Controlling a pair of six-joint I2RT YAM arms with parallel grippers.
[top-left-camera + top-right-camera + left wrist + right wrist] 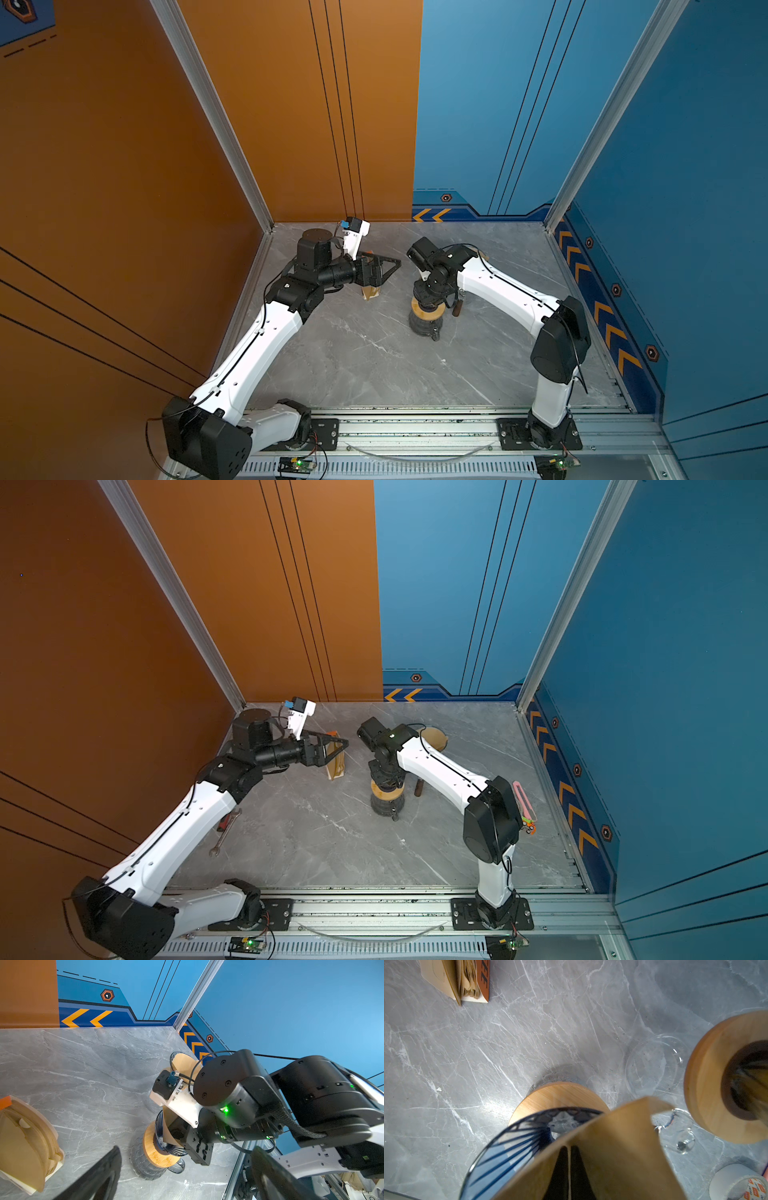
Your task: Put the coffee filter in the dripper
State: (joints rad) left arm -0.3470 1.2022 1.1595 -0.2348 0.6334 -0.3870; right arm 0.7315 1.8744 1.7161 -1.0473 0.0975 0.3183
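Filter (623, 1136): pinched by right gripper (569, 1153) at dripper (508, 1147) mouth, near desk (529, 1032) centre. Best lowered centred, seated flush, then released.

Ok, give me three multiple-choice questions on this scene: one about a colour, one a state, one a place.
1. The dripper's ribs are: A red; B blue; C green.
2. The right pincer is: A wide open; B shut on the coffee filter; C out of view.
3. The filter pack lies: A next to the left pincer; B in the right pincer; C on the dripper.
Answers: 1B, blue ribs show in both wrist views; 2B, its fingers pinch the paper; 3A, both top views show it by that pincer.
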